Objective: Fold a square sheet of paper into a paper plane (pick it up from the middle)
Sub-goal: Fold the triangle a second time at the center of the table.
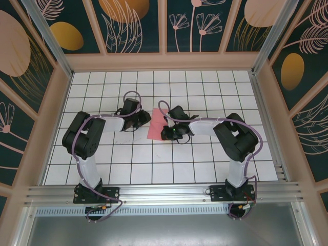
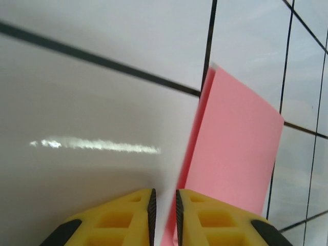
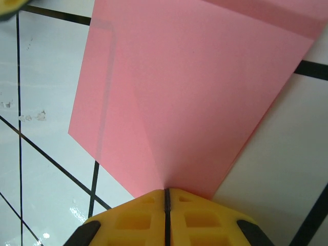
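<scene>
Item: square sheet of paper (image 3: 189, 92), salmon-pink, mid-tabletop (image 1: 205, 164), seemingly doubled over once. Right gripper (image 3: 166, 190) jaws clamped on one edge; left gripper (image 2: 164, 197) jaws slightly apart and empty beside another. Most plane folds outstanding.

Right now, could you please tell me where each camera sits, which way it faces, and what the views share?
Top external: above and behind the robot, looking down on the tiled table; left arm and right arm show.
Left wrist: on the left arm, facing down past the left gripper at tiles.
Right wrist: on the right arm, looking past the right gripper, shut on the square sheet of paper.
Shared: all three show that sheet.
</scene>
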Controlling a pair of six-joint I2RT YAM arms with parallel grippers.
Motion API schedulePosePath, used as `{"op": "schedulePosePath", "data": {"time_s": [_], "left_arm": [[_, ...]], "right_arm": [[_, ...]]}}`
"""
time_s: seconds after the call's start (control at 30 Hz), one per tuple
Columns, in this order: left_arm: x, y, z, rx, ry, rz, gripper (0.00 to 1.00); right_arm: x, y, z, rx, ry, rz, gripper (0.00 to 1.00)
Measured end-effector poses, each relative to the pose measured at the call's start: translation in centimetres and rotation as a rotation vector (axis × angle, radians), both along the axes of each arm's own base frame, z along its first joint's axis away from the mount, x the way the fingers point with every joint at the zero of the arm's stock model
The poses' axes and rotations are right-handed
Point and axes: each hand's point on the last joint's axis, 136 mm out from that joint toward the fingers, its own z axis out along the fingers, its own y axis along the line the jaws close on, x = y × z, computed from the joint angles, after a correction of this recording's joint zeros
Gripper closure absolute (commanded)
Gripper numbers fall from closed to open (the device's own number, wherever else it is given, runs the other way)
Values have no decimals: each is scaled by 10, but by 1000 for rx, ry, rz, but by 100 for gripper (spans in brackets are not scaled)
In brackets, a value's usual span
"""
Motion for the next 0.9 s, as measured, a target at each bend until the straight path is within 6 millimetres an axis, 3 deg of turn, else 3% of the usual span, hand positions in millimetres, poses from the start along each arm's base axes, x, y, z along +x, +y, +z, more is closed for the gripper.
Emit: {"op": "schedulePosePath", "data": {"time_s": [0.13,0.27,0.4,0.5,0.67,0.9], "left_arm": [[10,4,7,34,-22,-3,72],[11,7,22,49,-56,-1,62],[-2,11,42,22,-91,-1,57],[-17,11,47,-22,-89,-4,57],[-36,4,39,-84,-42,-21,66],[-51,-30,46,-168,-33,-97,76]], "right_arm": [[4,0,5,-9,-7,-7,82],[21,6,33,18,-78,-35,78],[43,13,68,63,-173,-66,78],[56,14,79,76,-206,-92,81],[67,12,67,54,-194,-115,82],[69,6,39,7,-149,-126,83]]}}
